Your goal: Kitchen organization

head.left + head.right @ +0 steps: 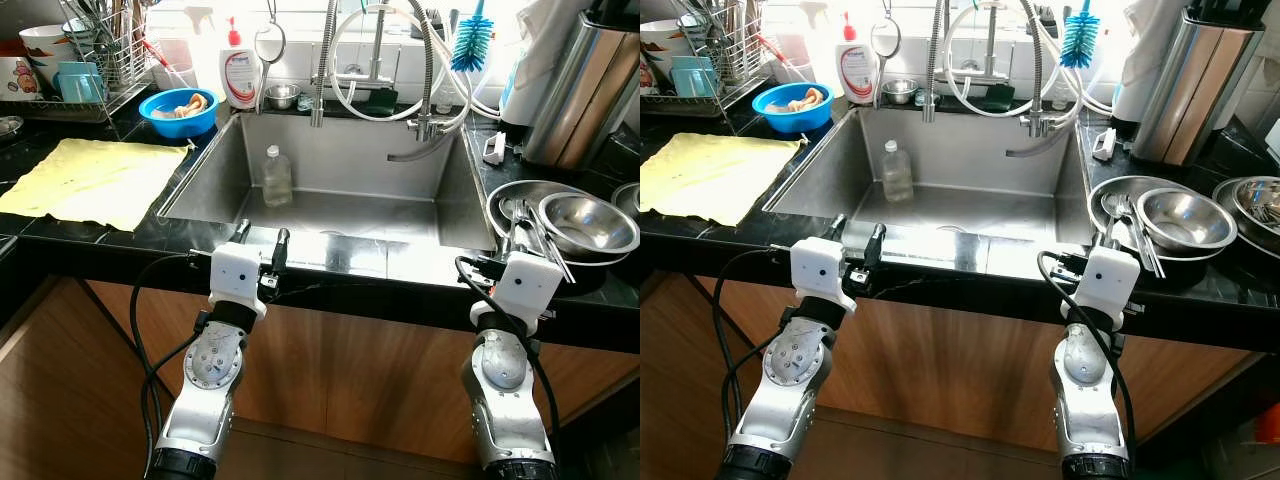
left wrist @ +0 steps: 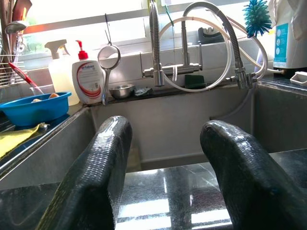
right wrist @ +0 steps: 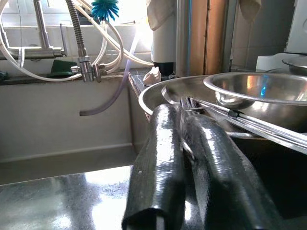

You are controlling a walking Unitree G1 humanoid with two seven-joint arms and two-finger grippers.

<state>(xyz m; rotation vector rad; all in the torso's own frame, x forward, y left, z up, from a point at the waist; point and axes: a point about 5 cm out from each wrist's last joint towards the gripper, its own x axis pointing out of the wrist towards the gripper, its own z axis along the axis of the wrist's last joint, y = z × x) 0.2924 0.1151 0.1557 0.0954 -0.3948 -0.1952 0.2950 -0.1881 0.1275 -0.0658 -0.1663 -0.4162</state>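
Left wrist view: left end effector [image 2: 165, 167] spread above sink [image 2: 192, 124].

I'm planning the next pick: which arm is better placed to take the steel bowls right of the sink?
Right. The right gripper sits at the rim of the steel bowls; the left gripper, jaws open, is across the sink.

Steel sink [image 1: 205, 190] holding an upright clear bottle [image 1: 277, 177]; yellow cloth [image 1: 88, 180] on the counter to its left; nested steel bowls [image 1: 585, 222] at right; left gripper [image 1: 262, 240] and right gripper [image 1: 517, 232] at the counter's front edge.
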